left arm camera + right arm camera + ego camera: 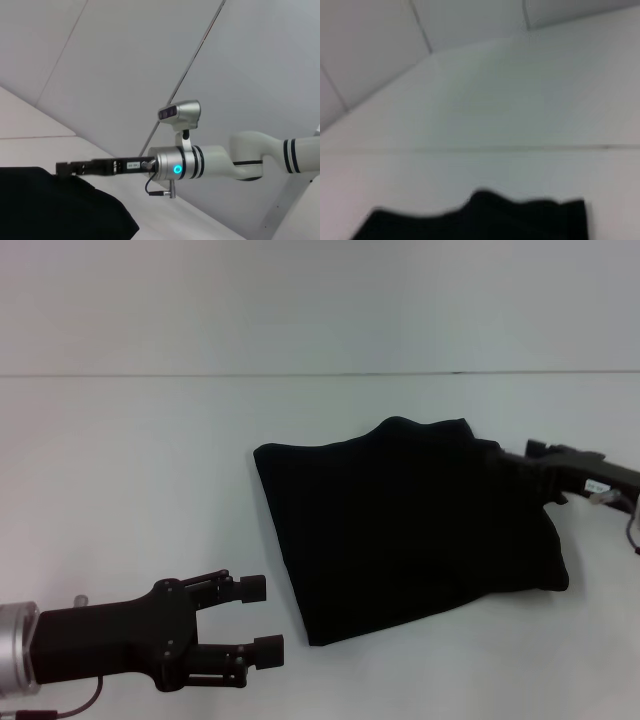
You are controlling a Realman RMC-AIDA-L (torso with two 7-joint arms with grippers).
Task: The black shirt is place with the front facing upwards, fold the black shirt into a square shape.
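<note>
The black shirt (410, 525) lies on the white table as a folded, roughly square bundle, centre right in the head view. Its lettering and neck label are hidden. My left gripper (260, 620) is open and empty, low at the near left, a short way off the shirt's near-left corner. My right gripper (510, 460) is at the shirt's far right corner, right against the cloth. The left wrist view shows the right gripper (64, 169) at the shirt's (50, 210) upper edge. The right wrist view shows only the shirt's (480, 217) wavy edge.
The white table (150, 470) runs on towards the back, beyond a thin seam in its top. The right arm's white and silver links (210, 162) reach in from the right. Nothing else lies on the table.
</note>
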